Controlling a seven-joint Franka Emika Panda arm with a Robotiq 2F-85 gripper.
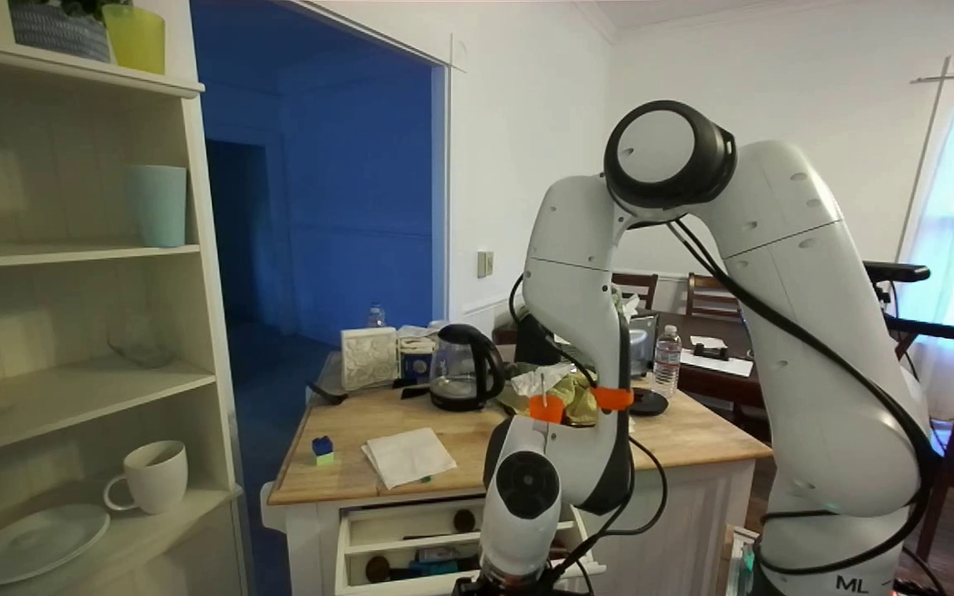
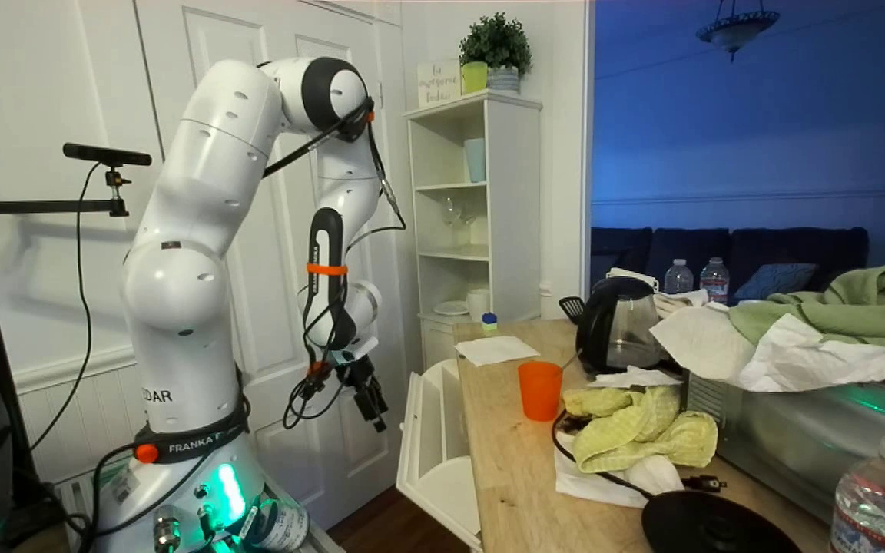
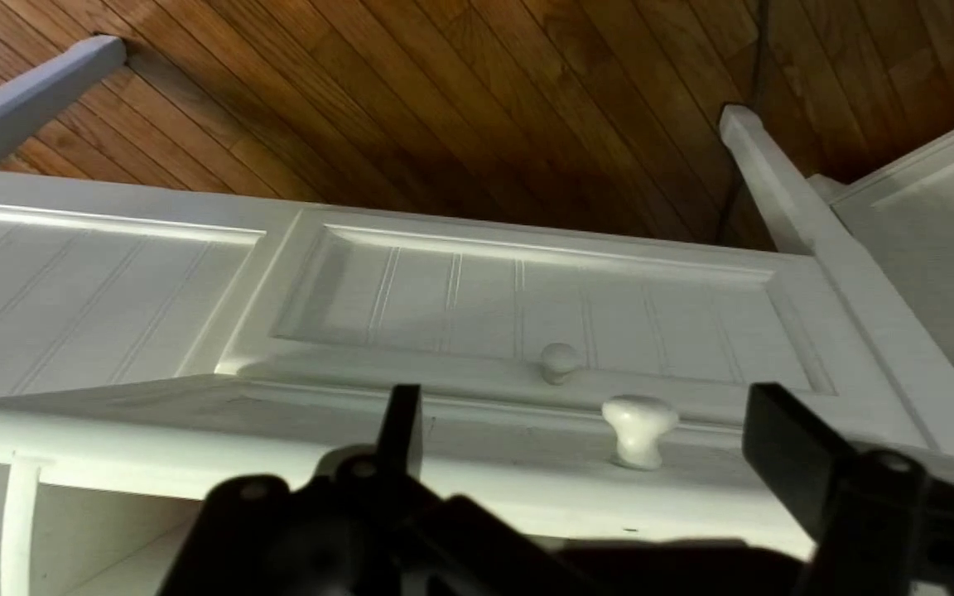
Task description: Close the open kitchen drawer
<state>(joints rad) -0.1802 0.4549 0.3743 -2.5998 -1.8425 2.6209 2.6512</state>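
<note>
White walls [image 1: 543, 108] are rising behind a wood-topped counter [image 1: 692, 447], and a white shelf unit [image 1: 71, 258] is standing to its left in an exterior view. There, the kitchen drawer [image 1: 402, 587] is jutting open from the counter's near side, holding dark items [image 1: 378, 569] in its compartments. White paper [image 1: 409, 457] is lying near that same edge, while a kettle [image 1: 454, 372] is standing farther back. The end effector [image 3: 589, 426] is hanging tilted just outside the drawer front, apart from it, and its fingers [image 3: 401, 430] are standing well spread. In the wrist view, the drawer's white knob [image 3: 641, 430] is showing in the gap between them.
</note>
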